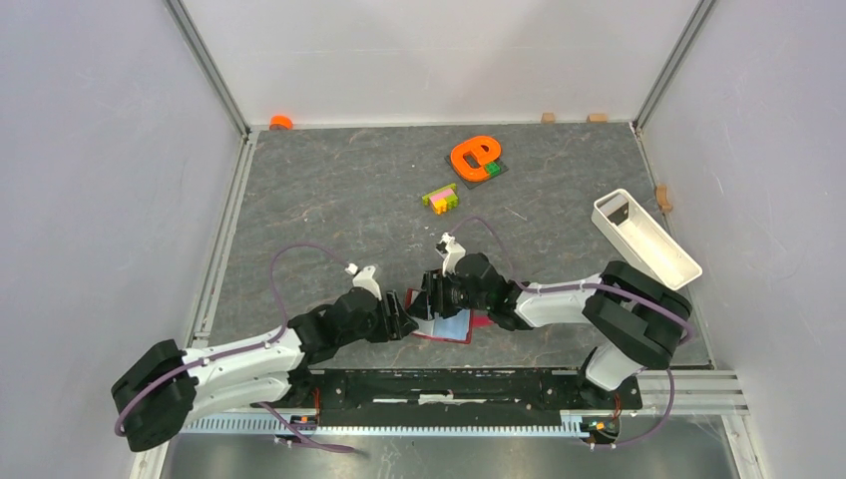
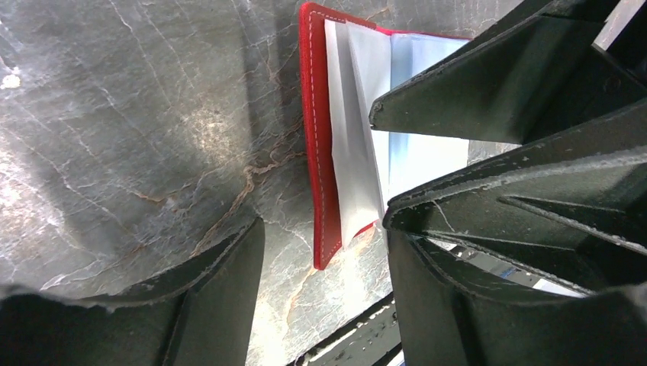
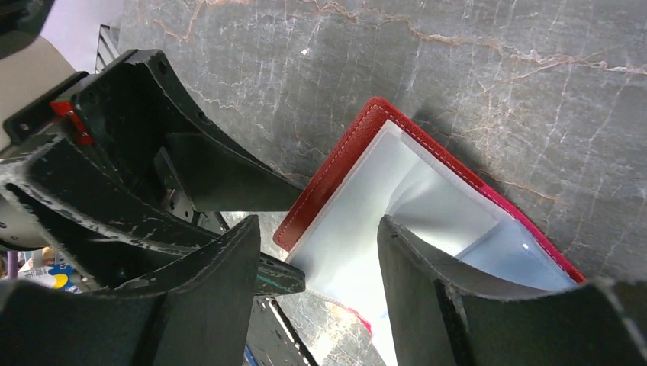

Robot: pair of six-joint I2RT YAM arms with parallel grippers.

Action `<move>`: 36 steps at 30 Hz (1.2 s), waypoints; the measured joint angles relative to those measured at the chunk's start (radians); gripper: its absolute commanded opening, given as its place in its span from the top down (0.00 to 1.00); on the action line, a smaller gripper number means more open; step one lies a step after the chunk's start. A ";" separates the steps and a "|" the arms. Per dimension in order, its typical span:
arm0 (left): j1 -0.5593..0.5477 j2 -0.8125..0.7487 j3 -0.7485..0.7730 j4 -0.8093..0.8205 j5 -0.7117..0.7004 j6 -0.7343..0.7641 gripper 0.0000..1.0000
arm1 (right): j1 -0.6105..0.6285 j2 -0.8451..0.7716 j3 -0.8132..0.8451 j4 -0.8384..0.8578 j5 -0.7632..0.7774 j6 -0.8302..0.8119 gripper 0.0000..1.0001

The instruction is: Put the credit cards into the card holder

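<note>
The card holder (image 1: 451,328) lies open on the grey mat near the front edge, red cover down and light-blue inside up. In the left wrist view its red stitched edge (image 2: 313,152) and pale inner sleeves run down between my fingers. My left gripper (image 1: 404,321) (image 2: 322,229) is open, with the holder's near corner in the gap and touching neither finger. My right gripper (image 1: 435,299) (image 3: 320,225) is also open and hovers over the inner sleeves (image 3: 358,221), its right finger (image 3: 427,282) above the pocket. A dark card shows in the white tray at the right.
An orange letter-shaped piece (image 1: 474,157) and multicoloured toy bricks (image 1: 440,198) lie at the back middle. A white oblong tray (image 1: 643,238) leans at the right wall. The black front rail (image 1: 449,397) runs just below the holder. The two grippers stand close together.
</note>
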 measured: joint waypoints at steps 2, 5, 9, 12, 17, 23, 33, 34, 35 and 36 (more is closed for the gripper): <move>0.000 0.017 -0.003 0.031 0.001 -0.002 0.43 | -0.001 -0.008 -0.002 0.002 0.007 0.000 0.37; 0.000 0.026 -0.021 0.071 0.000 -0.016 0.53 | 0.000 -0.018 -0.008 0.005 0.010 0.000 0.37; 0.000 0.027 -0.044 0.110 -0.001 -0.034 0.59 | 0.000 -0.039 -0.013 -0.007 0.014 -0.002 0.35; 0.000 0.040 -0.053 0.147 -0.001 -0.045 0.64 | 0.000 -0.071 -0.013 -0.030 0.031 -0.011 0.34; 0.000 0.101 -0.053 0.208 0.002 -0.049 0.68 | 0.000 -0.139 -0.010 -0.108 0.071 -0.048 0.29; 0.008 0.189 -0.027 0.259 0.014 -0.055 0.78 | -0.005 -0.257 0.077 -0.372 0.203 -0.164 0.14; 0.098 0.253 0.046 0.282 0.122 -0.047 0.98 | -0.307 -0.490 0.244 -0.835 0.516 -0.383 0.02; 0.100 0.252 0.050 0.283 0.131 -0.047 0.98 | -0.357 -0.499 0.256 -0.861 0.533 -0.399 0.02; 0.104 0.251 0.051 0.283 0.133 -0.047 0.98 | -0.423 -0.505 0.274 -0.890 0.547 -0.418 0.02; 0.106 0.250 0.051 0.282 0.134 -0.047 0.98 | -0.472 -0.506 0.289 -0.908 0.555 -0.434 0.02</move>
